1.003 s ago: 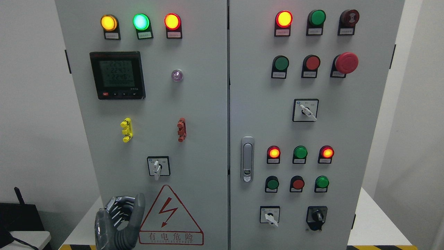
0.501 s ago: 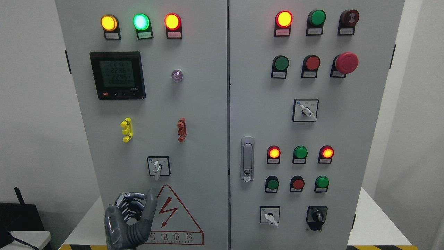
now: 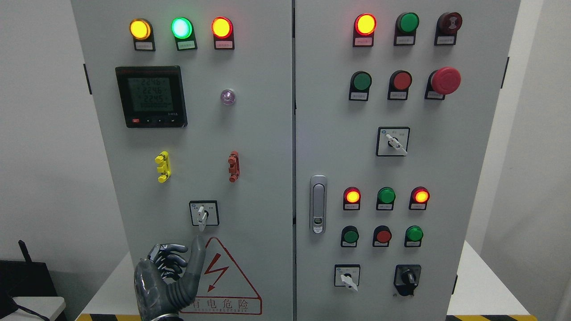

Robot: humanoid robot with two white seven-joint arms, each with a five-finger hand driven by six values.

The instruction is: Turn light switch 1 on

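Note:
A small rotary selector switch (image 3: pixel 203 214) with a white knob pointing down sits low on the left cabinet door (image 3: pixel 258 147). My left hand (image 3: pixel 184 257), dark grey, comes up from the bottom edge just below and left of it. Its fingers (image 3: pixel 171 258) are curled in and hold nothing, while the thumb (image 3: pixel 197 250) sticks upward. The thumb tip is a short gap under the switch knob and does not touch it. It overlaps the left side of the red warning triangle (image 3: pixel 218 278). My right hand does not show.
The right door carries more selector switches (image 3: pixel 392 141) (image 3: pixel 347 276) (image 3: pixel 407 279), push buttons, lit lamps, a red mushroom stop button (image 3: pixel 445 80) and a door handle (image 3: pixel 317 204). On the left door are a meter display (image 3: pixel 151 96), lamps, and yellow (image 3: pixel 163 166) and red (image 3: pixel 233 166) clips.
My left hand has risen and shifted right, from the lower left of the warning triangle to just under the left door's selector switch. The switch knob has not turned.

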